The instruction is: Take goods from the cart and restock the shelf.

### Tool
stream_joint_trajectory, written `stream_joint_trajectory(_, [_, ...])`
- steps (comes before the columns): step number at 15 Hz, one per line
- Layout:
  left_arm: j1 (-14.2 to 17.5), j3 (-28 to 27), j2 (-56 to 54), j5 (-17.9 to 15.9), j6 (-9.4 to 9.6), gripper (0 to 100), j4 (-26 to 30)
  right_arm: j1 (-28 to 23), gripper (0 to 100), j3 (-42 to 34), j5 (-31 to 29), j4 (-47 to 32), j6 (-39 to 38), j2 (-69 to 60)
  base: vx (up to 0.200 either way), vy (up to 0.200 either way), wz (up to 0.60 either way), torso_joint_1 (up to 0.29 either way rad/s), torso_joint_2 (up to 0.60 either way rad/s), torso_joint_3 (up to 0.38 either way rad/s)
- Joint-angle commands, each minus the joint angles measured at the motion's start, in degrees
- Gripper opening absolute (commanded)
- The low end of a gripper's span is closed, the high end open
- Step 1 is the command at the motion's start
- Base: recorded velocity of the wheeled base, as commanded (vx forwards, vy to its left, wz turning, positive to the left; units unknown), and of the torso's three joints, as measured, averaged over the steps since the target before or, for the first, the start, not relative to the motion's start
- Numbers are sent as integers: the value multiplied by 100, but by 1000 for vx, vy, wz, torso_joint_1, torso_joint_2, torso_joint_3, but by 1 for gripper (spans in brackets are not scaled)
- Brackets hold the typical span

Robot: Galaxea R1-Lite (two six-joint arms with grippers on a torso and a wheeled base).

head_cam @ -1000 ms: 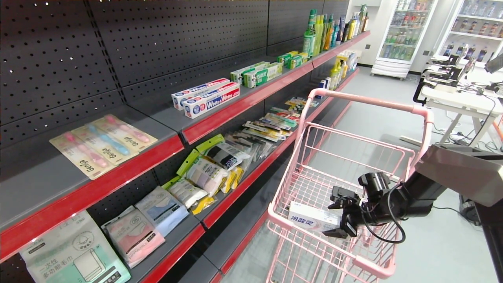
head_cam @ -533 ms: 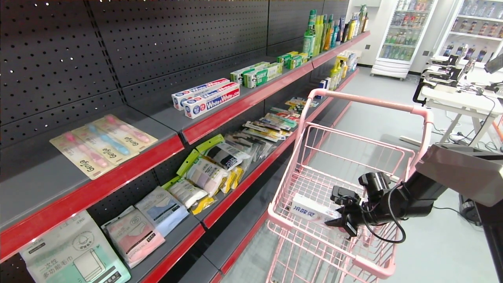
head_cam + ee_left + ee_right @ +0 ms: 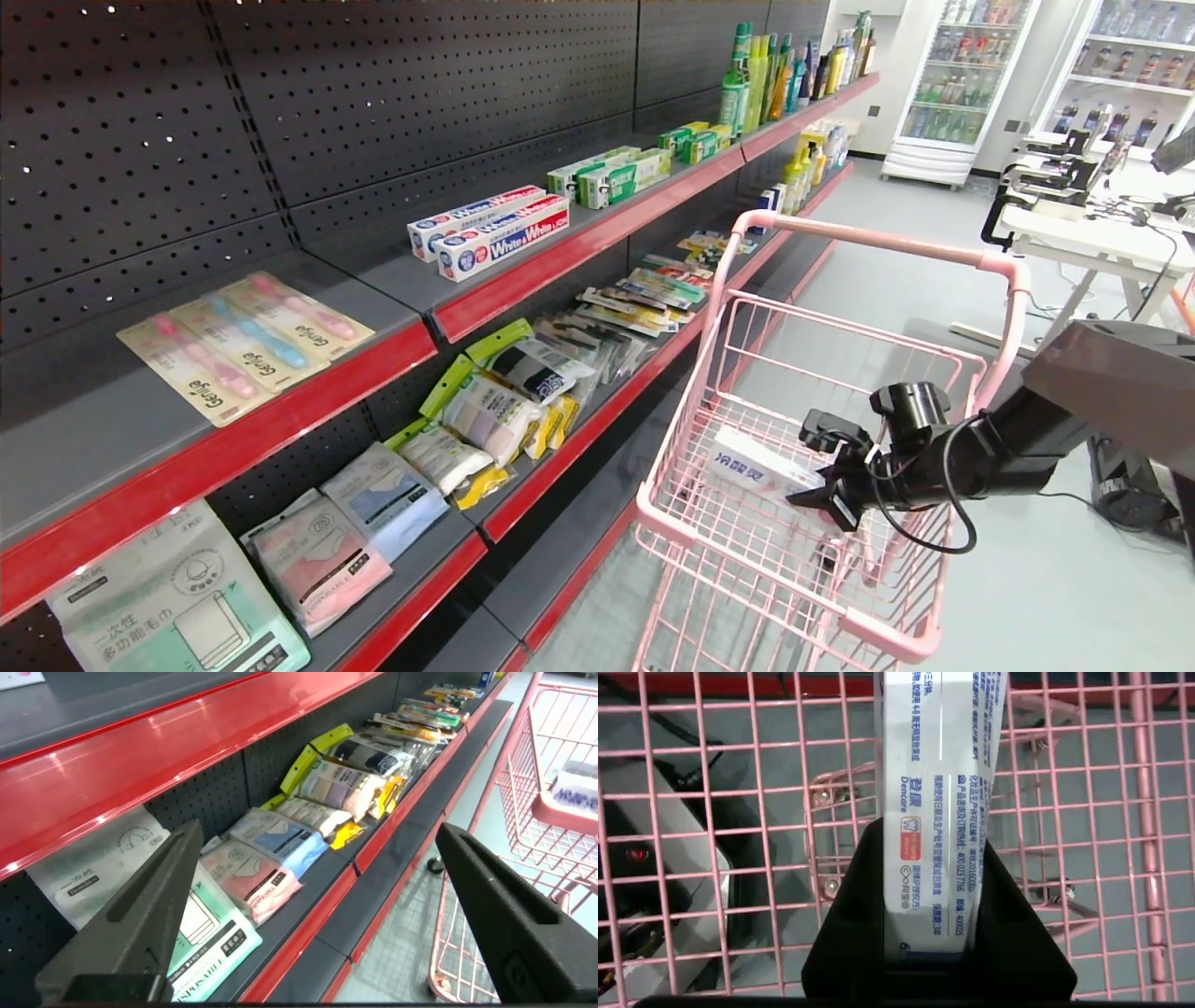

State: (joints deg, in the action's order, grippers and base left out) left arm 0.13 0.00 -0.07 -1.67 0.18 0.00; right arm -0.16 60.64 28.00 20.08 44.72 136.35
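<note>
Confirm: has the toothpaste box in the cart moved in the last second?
Yes. The toothpaste box, clamped in the right gripper, moved from the near rim of the cart toward its handle.

Box (image 3: 758,464) end behind right pincer (image 3: 816,474)

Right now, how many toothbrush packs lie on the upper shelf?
3, overlapping in a row on the upper shelf: near pink pack, blue pack in the middle, far pink pack. None looks hidden.

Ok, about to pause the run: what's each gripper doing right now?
Left gripper: open, holding nothing.
Right gripper: closed on the toothpaste box, inside the cart.
</note>
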Motion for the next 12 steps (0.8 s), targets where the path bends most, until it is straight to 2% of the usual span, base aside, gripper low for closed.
stream_joint_trajectory(1, [4,0,7,0,-1,100,0,-19,0,-26,-76,14,-174,-408,0,0,0,0,0,0])
stream_joint_trajectory(3, [4,0,7,0,-1,100,0,7,0,-69,-207,14,-464,-680,0,0,0,0,0,0])
stream_joint_trajectory(7, [4,0,7,0,-1,100,0,262,0,-579,-752,75,-1808,-1955,0,0,0,0,0,0])
stream_joint_trajectory(8, [4,0,7,0,-1,100,0,262,0,-579,-752,75,-1808,-1955,0,0,0,0,0,0])
stream_joint_trajectory(9, [4,0,7,0,-1,100,0,482,0,-852,-1271,66,-2591,-2746,0,0,0,0,0,0])
stream_joint_trajectory(12, [4,0,7,0,-1,100,0,860,0,-1326,-2396,22,-3566,-3818,0,0,0,0,0,0])
